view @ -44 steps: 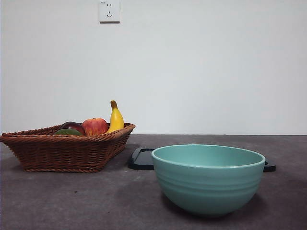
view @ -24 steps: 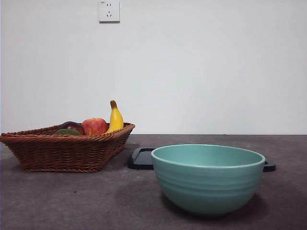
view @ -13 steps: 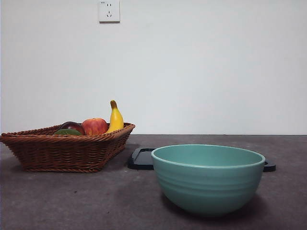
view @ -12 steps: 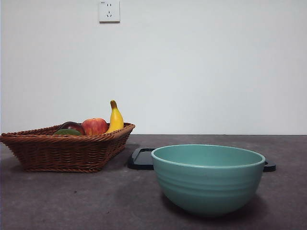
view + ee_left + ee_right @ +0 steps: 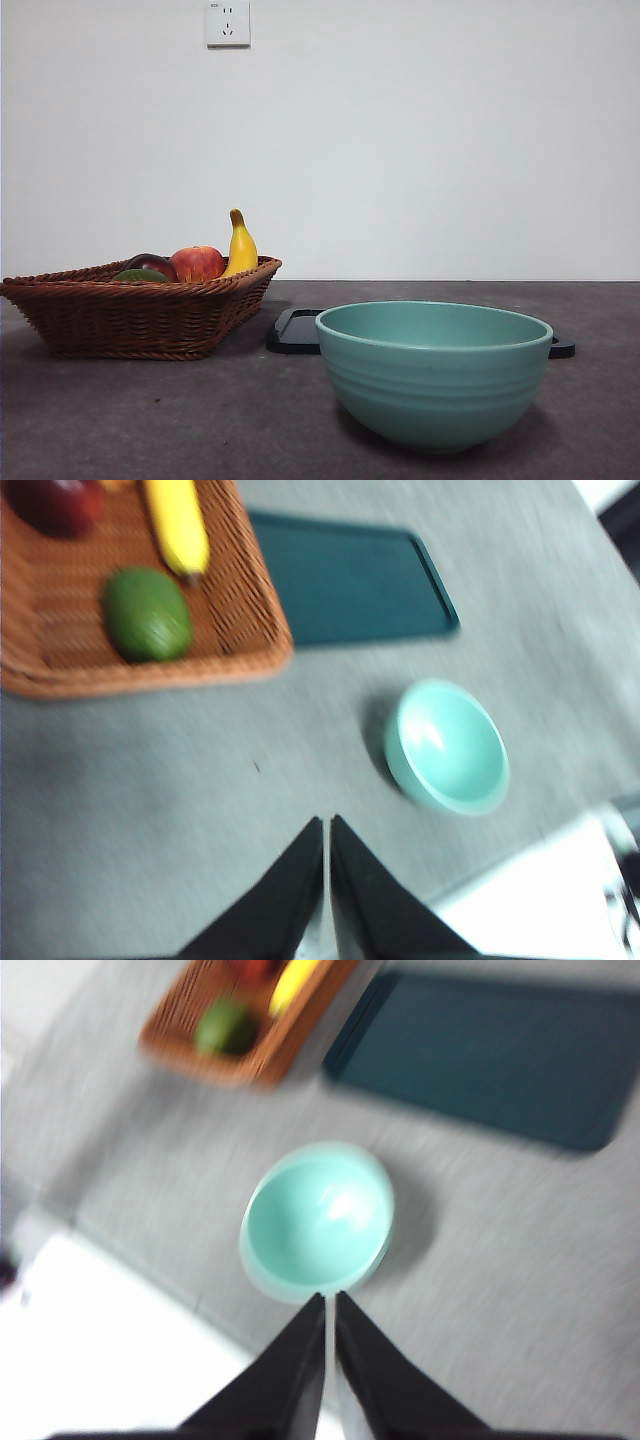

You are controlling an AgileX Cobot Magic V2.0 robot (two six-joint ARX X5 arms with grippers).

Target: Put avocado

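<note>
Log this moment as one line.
avocado: in basket, untouched | left gripper: shut, high above table | right gripper: shut, high above table

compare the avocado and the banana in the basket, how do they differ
The avocado is dull dark green and a plump oval; the banana is yellow, long and narrow. In the front view the banana pokes well above the basket rim, the avocado barely. Both are in the basket.
</note>
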